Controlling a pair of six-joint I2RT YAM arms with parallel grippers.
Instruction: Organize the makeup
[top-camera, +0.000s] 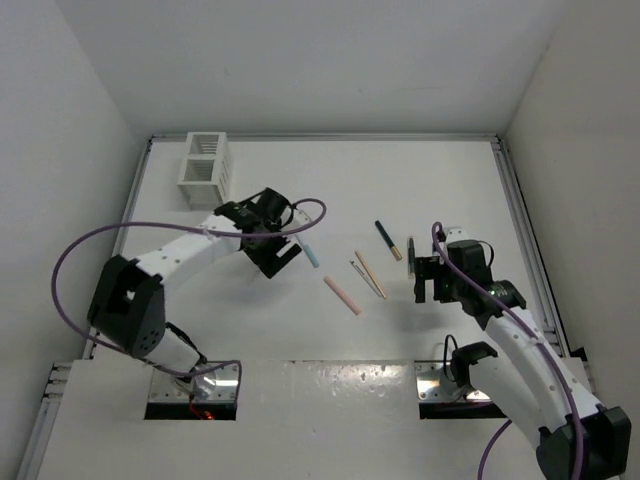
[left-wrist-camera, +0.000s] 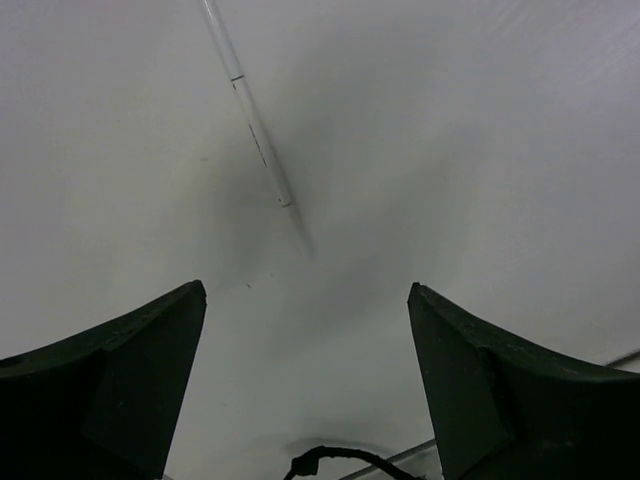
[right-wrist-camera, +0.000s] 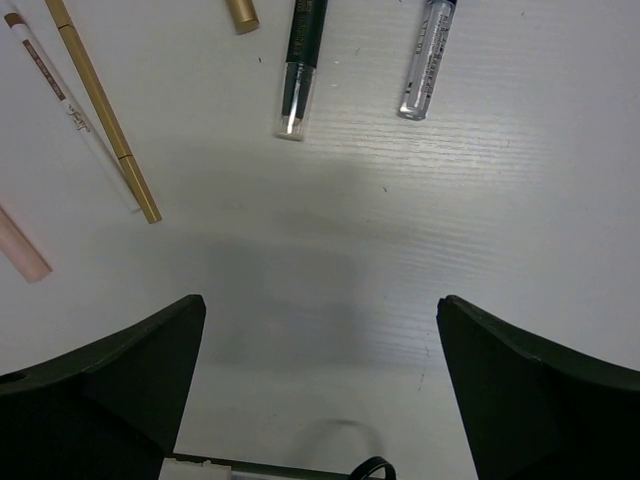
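The makeup sticks lie mid-table. In the top view there are a light blue stick (top-camera: 310, 252), a salmon pink one (top-camera: 342, 295), a tan one (top-camera: 371, 274) beside a thin grey one (top-camera: 355, 269), and a black one with gold bands (top-camera: 388, 240). My left gripper (top-camera: 276, 252) is open and empty just left of the blue stick; its wrist view (left-wrist-camera: 305, 300) shows a thin clear stick on the white surface. My right gripper (top-camera: 424, 277) is open and empty. Its wrist view (right-wrist-camera: 320, 310) shows the tan stick (right-wrist-camera: 100, 105), a white stick (right-wrist-camera: 45, 70), the pink tip (right-wrist-camera: 20, 245), a dark stick (right-wrist-camera: 300, 70) and a clear one (right-wrist-camera: 428, 60) ahead.
A white slatted square box (top-camera: 205, 168) stands at the back left. A purple cable (top-camera: 90, 245) loops over the left arm. White walls enclose the table, with a raised rail (top-camera: 515, 200) along the right edge. A thin seam (left-wrist-camera: 250, 110) crosses the left wrist view.
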